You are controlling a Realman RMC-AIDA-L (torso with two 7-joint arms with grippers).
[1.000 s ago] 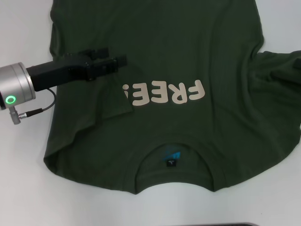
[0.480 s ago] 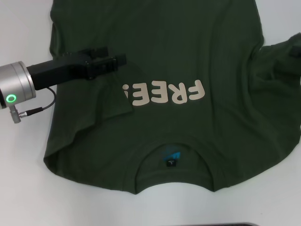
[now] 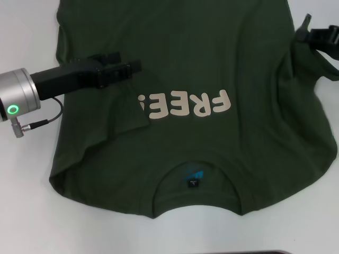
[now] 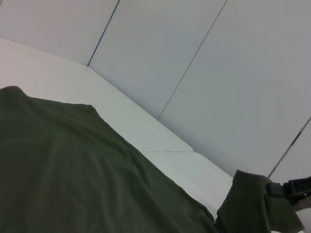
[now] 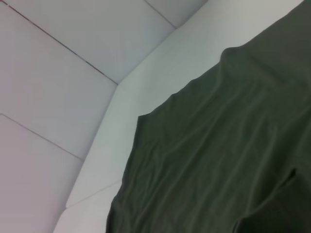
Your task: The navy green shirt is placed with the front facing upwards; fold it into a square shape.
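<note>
**Right sleeve lifted at the shirt's right edge, to be carried inward toward the lettering**

The navy green shirt (image 3: 212, 63) lies face up on the white tabletop (image 3: 26, 211), collar nearest the robot, its long axis running away from the robot; the pale letters (image 3: 185, 105) cross the chest. The left side is already turned inward, its fold edge covering the end of the lettering; the left gripper (image 3: 124, 67) rests low over that folded part, and it is open. The right gripper (image 3: 318, 36) sits at the shirt's far right edge, pinched on the right sleeve (image 4: 252, 204), which hangs bunched from it above the tabletop; the shirt's body lies to that gripper's left, so the fold probably runs leftward across the long axis; the right arm is the nearer one for it.
</note>
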